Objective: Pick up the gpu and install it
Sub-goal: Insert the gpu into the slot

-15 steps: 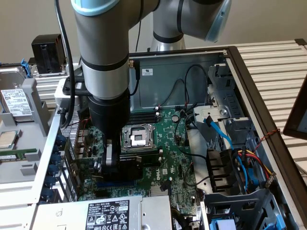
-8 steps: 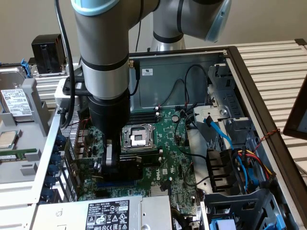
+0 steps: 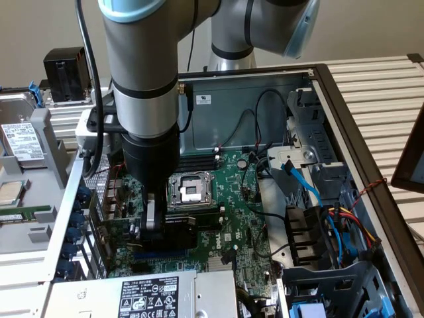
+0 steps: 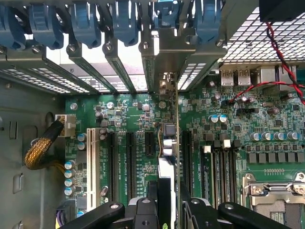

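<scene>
The gpu (image 4: 165, 174) shows edge-on in the wrist view, standing upright between my fingers (image 4: 143, 212) over the black expansion slots (image 4: 129, 162) of the green motherboard (image 4: 124, 107). Its silver end bracket (image 4: 164, 52) reaches up to the slotted rear wall of the case. My gripper (image 4: 167, 210) is shut on the card. In the exterior view my gripper (image 3: 154, 225) is low inside the open computer case, just to the exterior view's left of the CPU socket (image 3: 189, 192), with the dark gpu (image 3: 165, 237) right at the motherboard (image 3: 235, 199). Whether the card sits in a slot is hidden.
Blue slot clips (image 4: 119, 19) line the rear wall. A braided cable (image 4: 43, 148) and red-black wires (image 4: 281, 52) flank the slots. The power supply (image 3: 149, 295), blue and black cables (image 3: 311, 192) and the drive cage (image 3: 311, 132) crowd the case. A hard drive (image 3: 20, 142) lies outside.
</scene>
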{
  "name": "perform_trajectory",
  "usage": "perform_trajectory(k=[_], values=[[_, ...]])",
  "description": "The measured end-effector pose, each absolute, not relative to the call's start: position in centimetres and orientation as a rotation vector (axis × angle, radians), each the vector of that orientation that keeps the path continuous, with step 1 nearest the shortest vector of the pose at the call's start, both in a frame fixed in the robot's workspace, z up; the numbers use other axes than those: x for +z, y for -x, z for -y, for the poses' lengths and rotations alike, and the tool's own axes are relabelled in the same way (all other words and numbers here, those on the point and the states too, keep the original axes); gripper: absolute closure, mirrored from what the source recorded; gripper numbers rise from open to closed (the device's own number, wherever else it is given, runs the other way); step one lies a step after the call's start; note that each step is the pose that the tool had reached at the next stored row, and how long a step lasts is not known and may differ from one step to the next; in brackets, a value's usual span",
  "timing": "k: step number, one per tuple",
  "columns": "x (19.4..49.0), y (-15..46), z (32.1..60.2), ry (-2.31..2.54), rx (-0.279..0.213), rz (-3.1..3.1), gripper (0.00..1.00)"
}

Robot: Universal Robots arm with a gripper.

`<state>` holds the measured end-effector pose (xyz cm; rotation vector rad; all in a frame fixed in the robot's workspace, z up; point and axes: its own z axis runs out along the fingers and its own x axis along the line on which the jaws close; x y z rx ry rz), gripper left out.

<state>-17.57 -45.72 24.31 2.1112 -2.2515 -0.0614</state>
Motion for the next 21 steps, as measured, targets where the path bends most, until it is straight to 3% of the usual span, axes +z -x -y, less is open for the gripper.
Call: perform_trajectory(k=[21], values=[[24.31, 17.51, 45.82, -2.129, -0.061, 2.233, 0.73]])
